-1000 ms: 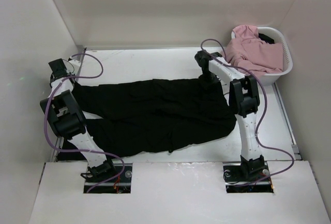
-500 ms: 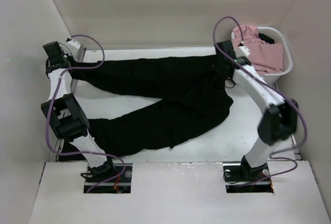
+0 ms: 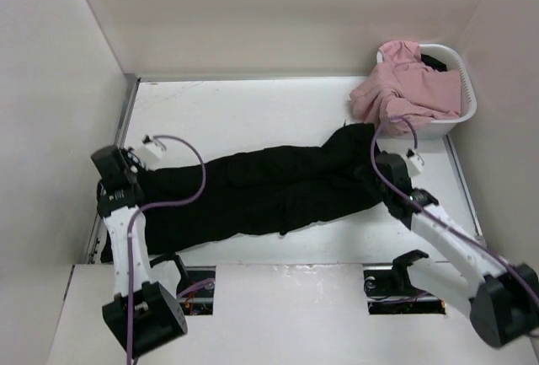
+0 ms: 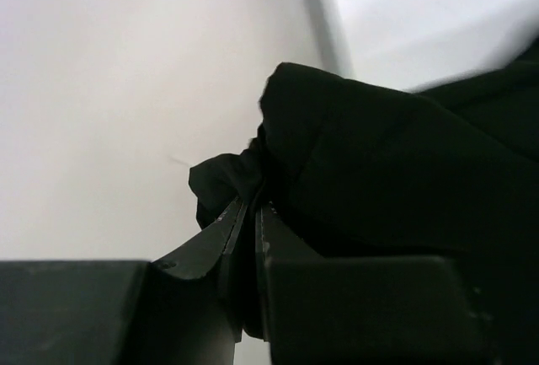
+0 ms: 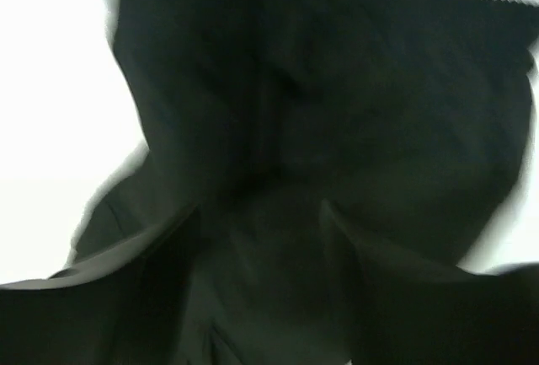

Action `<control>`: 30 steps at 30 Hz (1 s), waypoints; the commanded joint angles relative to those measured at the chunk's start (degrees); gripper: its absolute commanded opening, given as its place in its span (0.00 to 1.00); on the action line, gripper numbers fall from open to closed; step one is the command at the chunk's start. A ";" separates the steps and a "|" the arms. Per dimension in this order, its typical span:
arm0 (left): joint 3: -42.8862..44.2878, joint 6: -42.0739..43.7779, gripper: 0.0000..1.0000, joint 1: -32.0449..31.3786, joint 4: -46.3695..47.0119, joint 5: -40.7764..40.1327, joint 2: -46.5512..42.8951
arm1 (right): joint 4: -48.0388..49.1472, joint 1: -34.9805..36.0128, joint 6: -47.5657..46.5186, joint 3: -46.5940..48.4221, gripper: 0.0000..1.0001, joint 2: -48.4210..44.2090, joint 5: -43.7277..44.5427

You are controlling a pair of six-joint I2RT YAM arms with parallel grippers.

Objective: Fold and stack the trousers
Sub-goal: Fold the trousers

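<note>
The black trousers (image 3: 278,188) lie across the table, one leg folded onto the other, leg ends at the left and waist at the right. My left gripper (image 3: 126,181) is at the leg ends. In the left wrist view it (image 4: 253,209) is shut on a bunched edge of the black trousers (image 4: 396,163). My right gripper (image 3: 375,171) sits over the waist end. The right wrist view is blurred, but there its fingers stand apart over the black trousers (image 5: 337,87), so the gripper (image 5: 261,222) is open.
A white basket (image 3: 465,95) stands at the back right corner with a pale pink garment (image 3: 408,87) spilling over its rim, close to the waist. White walls close in the table on the left, back and right.
Both arms swung from the back of the table toward the near edge, carrying the far leg down onto the near leg. The right gripper went from shut on the waist to open.
</note>
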 commanded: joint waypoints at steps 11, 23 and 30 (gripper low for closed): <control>-14.63 7.47 0.06 -1.33 -18.81 -0.82 -18.20 | -5.59 -5.52 -4.73 18.39 1.00 6.03 -8.01; -12.52 1.05 0.06 -1.42 -13.01 -1.00 -12.84 | -26.23 -8.43 7.29 56.90 1.00 52.91 -7.78; -12.78 0.52 0.07 -0.98 -11.78 -0.12 -13.27 | -36.63 -8.08 10.99 70.01 0.97 63.91 -3.29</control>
